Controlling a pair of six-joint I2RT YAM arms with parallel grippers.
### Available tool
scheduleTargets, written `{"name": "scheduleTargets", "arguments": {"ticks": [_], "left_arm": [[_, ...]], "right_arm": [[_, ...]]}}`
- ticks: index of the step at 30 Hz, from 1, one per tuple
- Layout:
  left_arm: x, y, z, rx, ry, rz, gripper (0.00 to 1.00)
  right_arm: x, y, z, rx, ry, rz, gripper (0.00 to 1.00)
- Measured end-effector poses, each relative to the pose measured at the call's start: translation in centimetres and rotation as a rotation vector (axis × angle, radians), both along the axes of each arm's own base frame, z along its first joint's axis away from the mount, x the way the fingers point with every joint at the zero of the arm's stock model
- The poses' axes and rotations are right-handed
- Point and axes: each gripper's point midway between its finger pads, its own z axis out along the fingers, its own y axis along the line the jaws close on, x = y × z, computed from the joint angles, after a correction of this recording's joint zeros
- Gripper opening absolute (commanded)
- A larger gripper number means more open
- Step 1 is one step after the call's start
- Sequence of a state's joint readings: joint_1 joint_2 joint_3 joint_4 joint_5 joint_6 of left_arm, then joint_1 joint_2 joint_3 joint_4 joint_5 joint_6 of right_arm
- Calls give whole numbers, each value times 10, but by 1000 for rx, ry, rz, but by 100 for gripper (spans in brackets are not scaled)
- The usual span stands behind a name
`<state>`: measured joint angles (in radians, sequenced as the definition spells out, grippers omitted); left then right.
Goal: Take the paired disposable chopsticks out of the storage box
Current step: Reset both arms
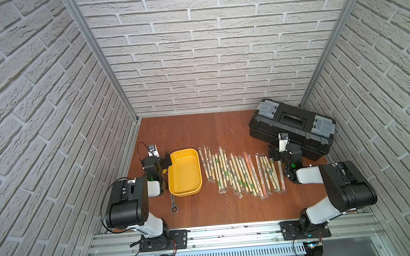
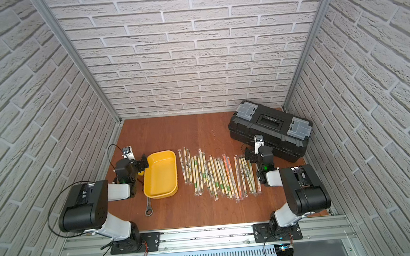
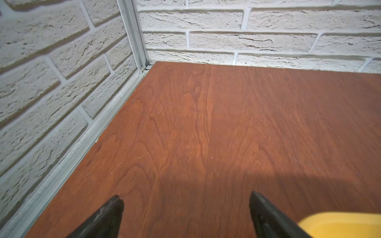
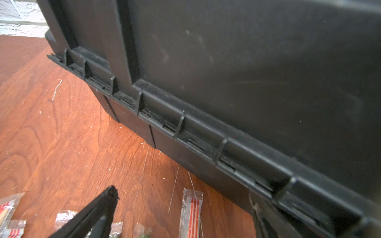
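Two arms flank the work. Our left gripper (image 3: 185, 203) hangs low over bare wood, fingers spread wide with nothing between them, just beside the far left corner of the storage box (image 1: 185, 172). We judge it parked there because the tray has nothing more to give. The yellow box stands empty at the left of the table, and a silver wrench (image 1: 173, 205) pokes toward us from its near left corner, its far end hidden by the tray wall. Right of the box, and apart from it, the paired disposable chopsticks (image 1: 241, 176) lie on the table in a loose row. Their sleeves run near to far and some overlap. They look set out a pick at a time, so we judge the task done or nearly so. Our right gripper (image 4: 183, 201) is likewise released and carries nothing. It hovers by the far right end of the row, close to the near side of the black toolbox (image 1: 292, 128), which sits upright at the far right. The table (image 1: 199, 131) is reddish-brown wood grain, flecked pale near the toolbox. White brick-pattern walls (image 1: 218, 56) close three sides, and a metal rail (image 1: 233, 233) along the near edge carries both arm bases.
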<state>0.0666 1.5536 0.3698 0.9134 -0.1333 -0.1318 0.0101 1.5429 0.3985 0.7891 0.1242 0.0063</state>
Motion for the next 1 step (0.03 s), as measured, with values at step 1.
{"name": "scheduleTargets", "arguments": {"ticks": [1], "left_arm": [[0,0,0,0,0,0,98]], "right_arm": [[0,0,0,0,0,1,99]]}}
